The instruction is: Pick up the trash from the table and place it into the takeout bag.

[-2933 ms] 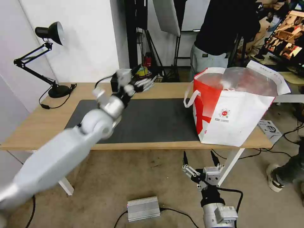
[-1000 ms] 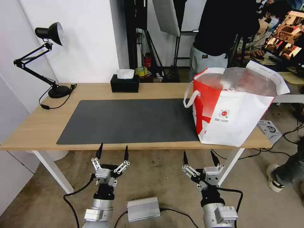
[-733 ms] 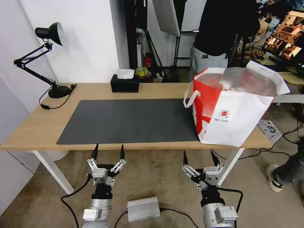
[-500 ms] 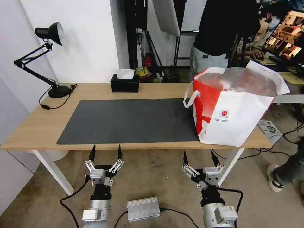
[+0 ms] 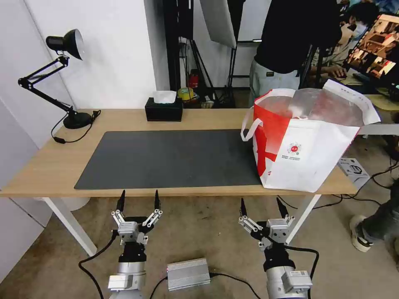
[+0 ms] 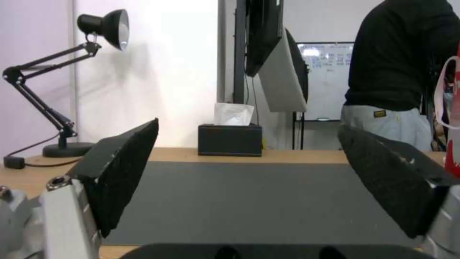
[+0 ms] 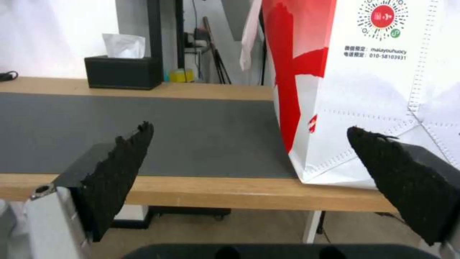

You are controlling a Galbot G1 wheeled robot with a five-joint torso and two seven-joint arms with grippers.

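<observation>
Both arms sit low in the head view, in front of the counter (image 5: pixel 50 166) and below its near edge. The left claw (image 5: pixel 137 198) is in the lower left of the frame with its two black fingers spread apart and nothing between them; the right claw (image 5: pixel 262 206) is lower centre-right, likewise spread and empty. Each points up toward the counter's front edge without touching it.

The counter is a long light-wood top with white legs, and a dark grey mat (image 5: pixel 166 158) covers most of its middle. At the right end stands the takeout bag (image 5: pixel 307 158), red and white with a small round red logo on its front, its white strap handle hanging at the left side. Its base rests partly on the mat's right edge and partly on bare wood. The translucent plastic lining shows at the open mouth, with reddish and pale shapes inside, though I cannot tell what they are.

At the back of the counter, centre-left in the frame, is a black tissue box (image 5: pixel 163 111) with a white tissue sticking up. A black desk lamp (image 5: pixel 66 43) stands at the far left corner, its cord trailing on the wood.

In the right wrist view the bag (image 7: pixel 373 93) looms just beyond the spread fingers (image 7: pixel 120 169).
</observation>
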